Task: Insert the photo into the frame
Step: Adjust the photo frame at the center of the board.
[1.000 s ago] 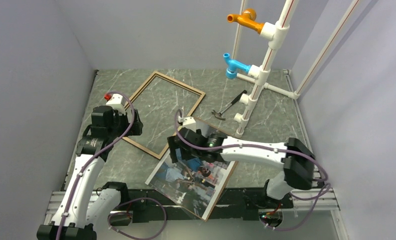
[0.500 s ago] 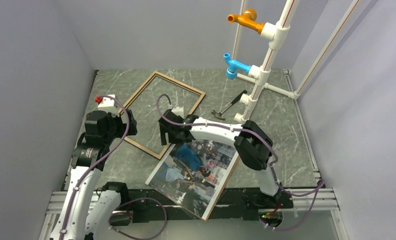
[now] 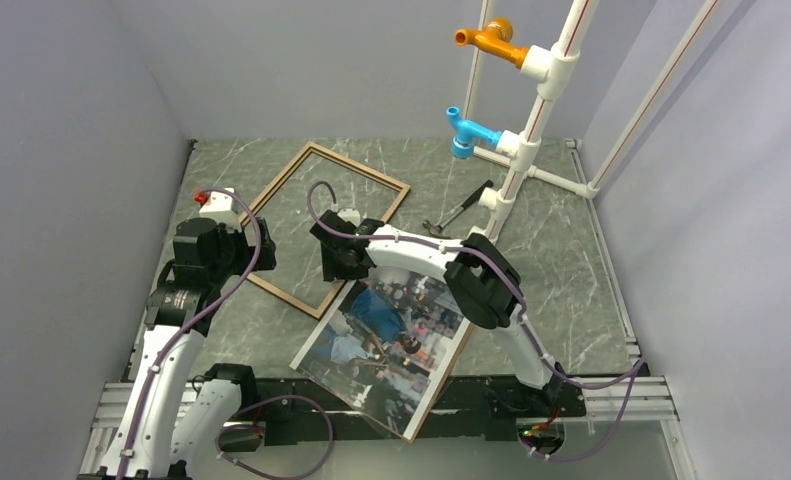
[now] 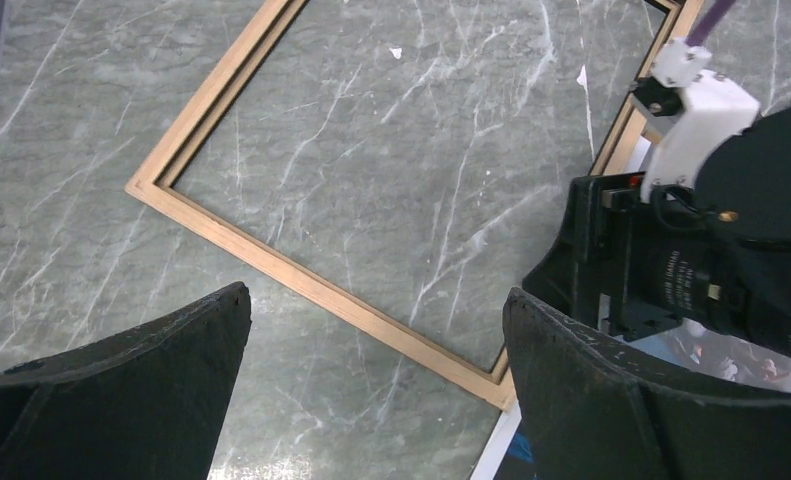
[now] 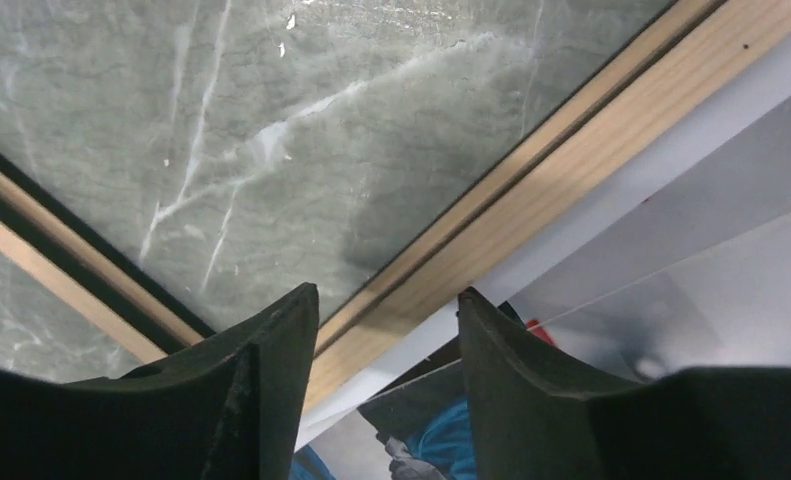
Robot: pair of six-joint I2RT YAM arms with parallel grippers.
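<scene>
Insertion, we judge, is not yet done: the large colour street photo lies lower centre, just beside the thin brown wooden frame; right pincer part-spread over their meeting edges, left pincer spread wide.

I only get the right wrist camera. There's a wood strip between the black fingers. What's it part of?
Observer: It's one rail of the frame. From above, the frame is a whole rectangle, empty inside, lying flat on the table.
Operator: And the colourful bit in the bottom corner?
Observer: That's the photo. It lies picture side up by the table's near edge, not yet in the frame.
</scene>
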